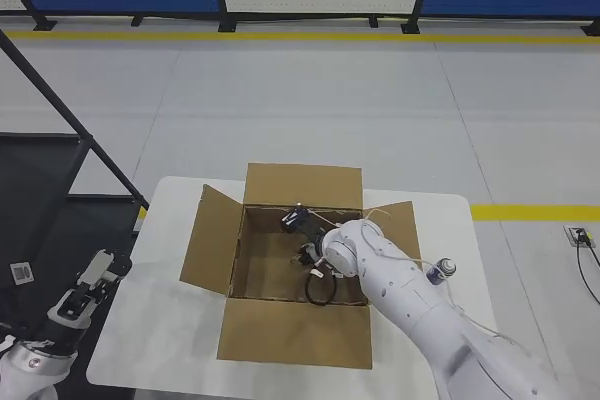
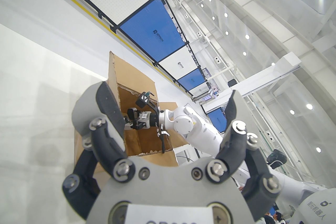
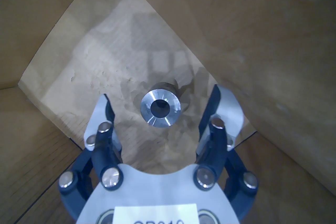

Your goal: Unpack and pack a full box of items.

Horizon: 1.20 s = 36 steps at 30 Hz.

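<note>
A metal cylinder is seen standing upright on the floor of the cardboard box, near the middle. The right gripper is lowered inside the box directly over the cylinder, its fingers spread wide on either side, nothing grasped. The box is set with all four flaps folded outward on a white table. A small can is placed just beside the box's right flap. The left gripper is held well apart from the box, off its left side, fingers released.

Top camera is looking down on the cardboard box; left wrist camera is viewing it from afar, right from close inside.
</note>
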Each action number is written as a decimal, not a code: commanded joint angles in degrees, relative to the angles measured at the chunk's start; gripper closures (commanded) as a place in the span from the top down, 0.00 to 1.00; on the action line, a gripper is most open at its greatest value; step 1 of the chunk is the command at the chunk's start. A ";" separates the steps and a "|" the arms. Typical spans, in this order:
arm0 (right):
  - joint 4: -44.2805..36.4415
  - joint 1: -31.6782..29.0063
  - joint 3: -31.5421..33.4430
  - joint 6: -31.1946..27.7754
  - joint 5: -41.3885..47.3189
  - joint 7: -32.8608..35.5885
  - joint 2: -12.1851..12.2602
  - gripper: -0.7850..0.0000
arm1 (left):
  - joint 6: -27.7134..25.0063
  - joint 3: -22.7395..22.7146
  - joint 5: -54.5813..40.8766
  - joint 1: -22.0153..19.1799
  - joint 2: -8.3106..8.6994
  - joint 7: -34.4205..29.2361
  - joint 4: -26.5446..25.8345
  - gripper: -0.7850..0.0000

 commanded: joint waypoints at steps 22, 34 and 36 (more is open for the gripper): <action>-51.68 -26.13 21.74 -5.27 -13.00 7.52 15.29 1.00 | 0.00 0.00 0.00 0.00 0.00 0.00 0.00 1.00; -91.60 -54.59 61.49 -3.17 -15.69 2.90 22.06 1.00 | 0.00 0.00 0.00 0.00 0.00 0.00 0.00 1.00; -91.25 -55.95 70.27 -5.12 -9.64 4.96 22.71 1.00 | 0.00 0.00 0.00 0.00 0.00 0.00 0.00 1.00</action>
